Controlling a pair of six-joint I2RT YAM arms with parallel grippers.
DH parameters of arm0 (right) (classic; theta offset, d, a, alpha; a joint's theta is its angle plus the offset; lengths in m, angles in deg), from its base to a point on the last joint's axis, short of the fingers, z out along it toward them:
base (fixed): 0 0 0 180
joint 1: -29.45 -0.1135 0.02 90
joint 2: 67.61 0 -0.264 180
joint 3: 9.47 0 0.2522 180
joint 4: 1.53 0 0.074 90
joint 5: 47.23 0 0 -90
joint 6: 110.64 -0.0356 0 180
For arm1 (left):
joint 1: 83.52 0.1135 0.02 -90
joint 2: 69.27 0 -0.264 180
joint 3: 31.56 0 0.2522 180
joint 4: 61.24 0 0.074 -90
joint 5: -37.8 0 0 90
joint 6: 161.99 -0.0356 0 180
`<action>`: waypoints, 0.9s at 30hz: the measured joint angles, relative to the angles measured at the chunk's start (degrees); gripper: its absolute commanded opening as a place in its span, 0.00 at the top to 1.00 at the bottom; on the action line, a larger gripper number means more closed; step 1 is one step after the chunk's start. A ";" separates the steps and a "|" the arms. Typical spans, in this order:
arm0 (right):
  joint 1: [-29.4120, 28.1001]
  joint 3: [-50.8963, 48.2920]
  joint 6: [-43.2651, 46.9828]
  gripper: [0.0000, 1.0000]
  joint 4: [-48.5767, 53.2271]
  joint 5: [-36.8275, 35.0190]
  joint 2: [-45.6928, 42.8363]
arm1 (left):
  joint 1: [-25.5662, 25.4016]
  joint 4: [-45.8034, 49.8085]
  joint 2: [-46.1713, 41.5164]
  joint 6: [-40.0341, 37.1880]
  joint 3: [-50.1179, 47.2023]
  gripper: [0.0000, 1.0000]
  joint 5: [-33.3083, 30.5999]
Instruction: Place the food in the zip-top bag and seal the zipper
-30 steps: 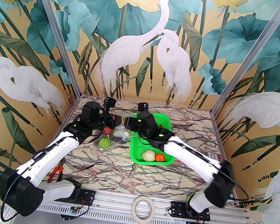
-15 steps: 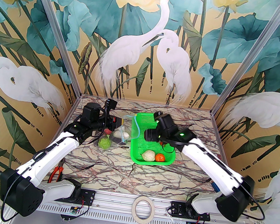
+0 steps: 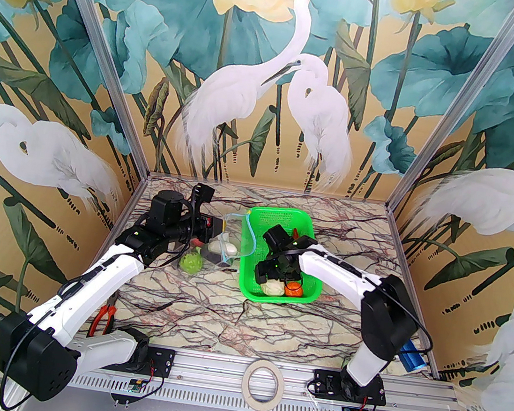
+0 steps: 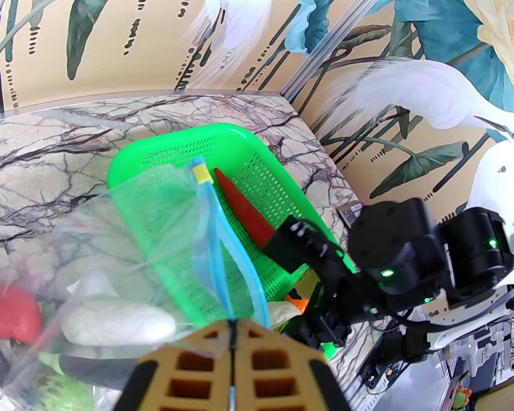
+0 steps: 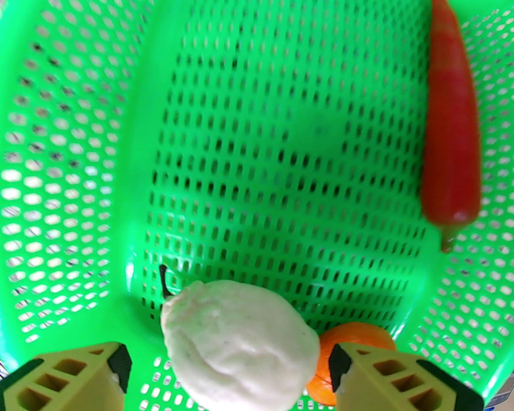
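Left fingers (image 4: pixel 209 341) are clamped on the bag's (image 4: pixel 120 241) zipper (image 4: pixel 213 241) above the counter (image 3: pixel 233 310); right fingers (image 5: pixel 72 377) stand apart either side of the white bulb (image 5: pixel 237 349) at the basket's (image 5: pixel 281 160) near end.

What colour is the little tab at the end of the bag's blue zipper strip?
Yellow. The slider tab shows best in the left wrist view.
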 measured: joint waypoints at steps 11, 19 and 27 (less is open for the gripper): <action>0.00 0.22 0.07 0.11 0.24 1.16 4.24 | 0.13 0.04 -0.02 -0.04 -0.52 0.91 -0.02; 0.00 1.53 -0.09 0.38 0.68 0.68 6.45 | 0.76 0.04 -0.02 -0.04 -0.61 0.92 0.00; 0.24 2.54 -0.83 0.75 1.11 0.79 6.40 | 1.09 0.00 -0.02 -0.04 -0.96 0.91 0.00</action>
